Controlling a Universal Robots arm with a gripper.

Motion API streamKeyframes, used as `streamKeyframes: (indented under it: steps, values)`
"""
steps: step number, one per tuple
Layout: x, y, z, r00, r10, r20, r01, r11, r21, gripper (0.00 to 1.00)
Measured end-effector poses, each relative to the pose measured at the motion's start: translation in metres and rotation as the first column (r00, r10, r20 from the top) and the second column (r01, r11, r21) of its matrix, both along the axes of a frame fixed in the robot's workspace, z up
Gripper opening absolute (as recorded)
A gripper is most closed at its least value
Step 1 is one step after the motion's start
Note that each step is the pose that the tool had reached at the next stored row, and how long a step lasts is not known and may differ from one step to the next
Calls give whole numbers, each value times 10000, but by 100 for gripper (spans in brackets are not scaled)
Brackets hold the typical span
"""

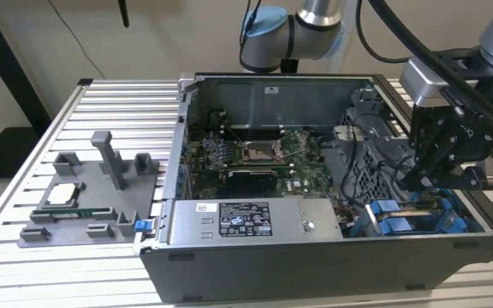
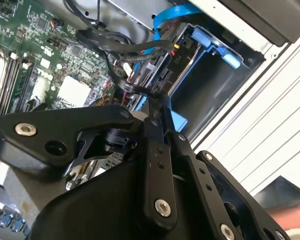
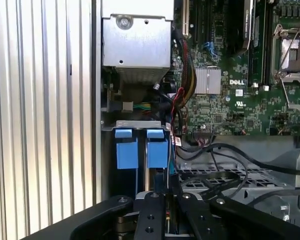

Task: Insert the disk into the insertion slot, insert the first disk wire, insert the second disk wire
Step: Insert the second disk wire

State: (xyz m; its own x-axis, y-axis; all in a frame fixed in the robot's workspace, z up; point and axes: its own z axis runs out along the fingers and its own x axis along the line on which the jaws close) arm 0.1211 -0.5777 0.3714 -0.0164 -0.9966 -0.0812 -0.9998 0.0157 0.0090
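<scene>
The insertion slot (image 1: 418, 218) sits at about 4 o'clock in the exterior view, in the near corner of the open black computer case. It is a grey metal bay with bright blue plastic parts inside. In the first wrist view, two blue tabs of the insertion slot (image 3: 140, 147) stand side by side, at about 7 o'clock from the green board. In the second wrist view, the insertion slot (image 2: 210, 95) looks dark and hollow inside. I cannot tell if the disk is in it.
</scene>
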Motion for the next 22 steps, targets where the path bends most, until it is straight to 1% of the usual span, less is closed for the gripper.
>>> streamKeyframes:
  steps: [5,7,15,19,22]
  values:
    - [1,0,-3,10000,1,0,-1,10000,1,0]
    - [8,0,-10,10000,3,-1,-3,10000,-12,0]
    - [81,0,-129,10000,1,-2,-1,10000,-46,0]
    - [83,0,-134,10000,1,-3,-1,10000,-59,0]
    - [83,0,-163,10000,1,-4,-1,10000,-55,0]
